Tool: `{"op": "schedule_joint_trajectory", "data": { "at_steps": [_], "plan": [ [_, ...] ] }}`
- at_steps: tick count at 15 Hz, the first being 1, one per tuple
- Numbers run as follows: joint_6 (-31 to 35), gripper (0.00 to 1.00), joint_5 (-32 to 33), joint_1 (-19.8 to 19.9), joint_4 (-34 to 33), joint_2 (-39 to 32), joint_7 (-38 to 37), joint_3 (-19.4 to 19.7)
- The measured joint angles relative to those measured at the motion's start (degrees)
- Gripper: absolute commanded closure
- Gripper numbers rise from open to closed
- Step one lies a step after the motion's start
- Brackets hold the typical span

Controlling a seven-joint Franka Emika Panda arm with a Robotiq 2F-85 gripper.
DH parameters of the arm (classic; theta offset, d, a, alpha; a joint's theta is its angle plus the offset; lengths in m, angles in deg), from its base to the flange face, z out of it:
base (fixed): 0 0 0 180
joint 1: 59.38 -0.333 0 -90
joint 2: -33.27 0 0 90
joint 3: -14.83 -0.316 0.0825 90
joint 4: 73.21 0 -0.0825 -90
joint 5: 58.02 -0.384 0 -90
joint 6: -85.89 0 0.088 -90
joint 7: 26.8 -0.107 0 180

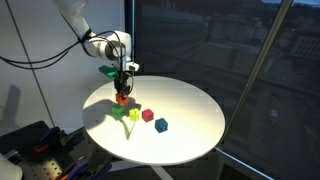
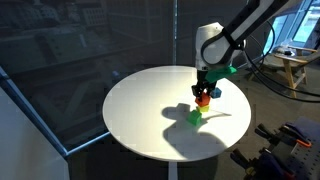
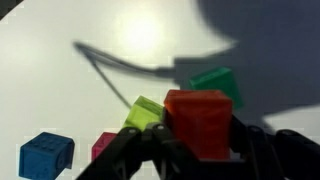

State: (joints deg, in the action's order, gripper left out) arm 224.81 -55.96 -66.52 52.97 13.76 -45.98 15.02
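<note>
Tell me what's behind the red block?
In the wrist view a green block peeks out behind the red block; its near part is covered, so whether they touch is hidden.

The worktop [image 2: 140,110] lies bare along the edge by the glass, so passage there is open. Nearer the opposite edge a row stands in the way: green cube [image 3: 215,80], yellow cube [image 3: 145,110], pink cube [image 3: 105,145], blue cube [image 3: 45,155] (the gaps between them look narrow). The pincer [image 1: 122,97], clamped on the red cube [image 3: 200,120], fills the room above the green end.
</note>
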Motion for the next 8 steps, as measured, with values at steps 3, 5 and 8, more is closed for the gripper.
{"op": "schedule_joint_trajectory", "data": {
  "at_steps": [3,5,8],
  "plan": [
    [-0.2,0.75,0.5,-0.1,-1.0,0.0,-2.4,1.4],
    [-0.8,0.75,0.6,0.0,-2.0,-0.2,-3.3,2.3],
    [-3.2,0.75,0.6,0.3,-3.9,-0.9,-3.3,3.1]
  ]
}}
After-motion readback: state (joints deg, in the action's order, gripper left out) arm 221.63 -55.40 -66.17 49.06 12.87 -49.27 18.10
